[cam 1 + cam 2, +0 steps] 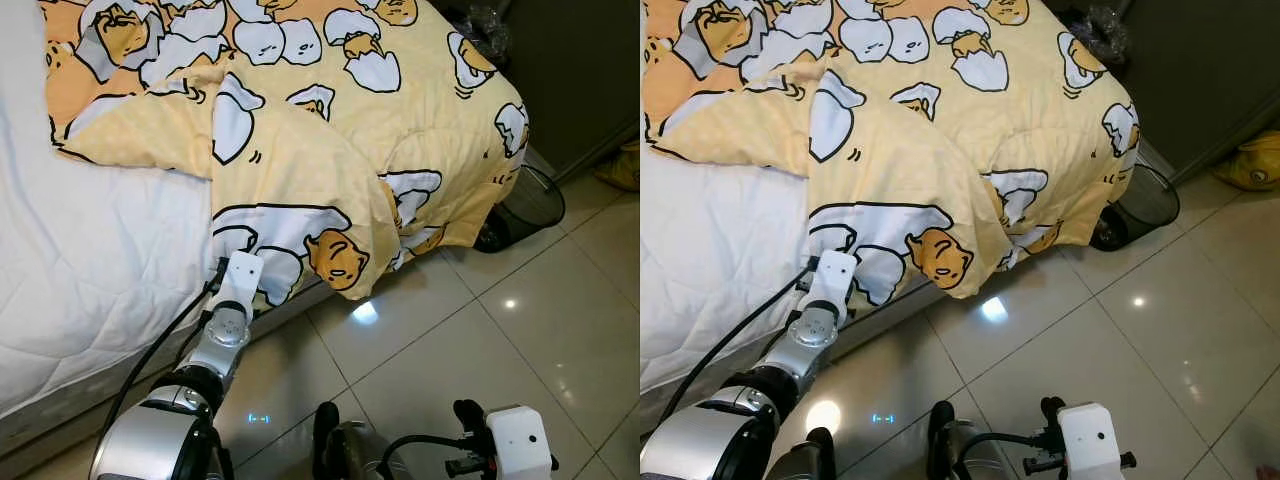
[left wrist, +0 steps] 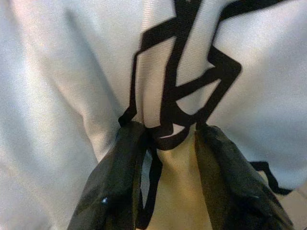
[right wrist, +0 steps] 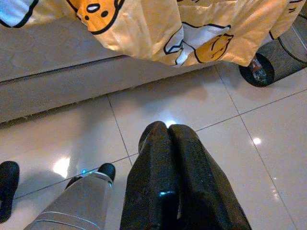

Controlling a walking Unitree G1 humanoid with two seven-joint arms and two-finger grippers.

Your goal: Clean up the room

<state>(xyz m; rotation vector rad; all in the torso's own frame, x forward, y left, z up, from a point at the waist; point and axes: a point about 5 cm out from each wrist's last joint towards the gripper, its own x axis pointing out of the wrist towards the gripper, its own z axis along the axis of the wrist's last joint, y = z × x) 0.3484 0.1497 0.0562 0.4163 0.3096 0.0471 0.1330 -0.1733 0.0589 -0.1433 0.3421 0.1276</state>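
A yellow blanket [image 1: 300,150] printed with cartoon egg figures lies rumpled over the foot end of a white bed [image 1: 80,250], one corner hanging down toward the floor. My left arm reaches up to that hanging edge, its white wrist [image 1: 243,275] right at the fabric. In the left wrist view my left gripper [image 2: 165,129] is shut on a fold of the blanket [image 2: 168,62], cloth pinched between the two black fingers [image 2: 120,163]. My right gripper [image 3: 168,127] is shut on nothing and is held high over the tiled floor [image 3: 201,105], short of the bed.
A black wire mesh bin [image 1: 535,200] stands on the floor by the bed's far corner. A dark cabinet [image 1: 580,70] rises at the back right, with a yellow object [image 1: 625,165] at its foot. Glossy tiles [image 1: 520,320] stretch to my right.
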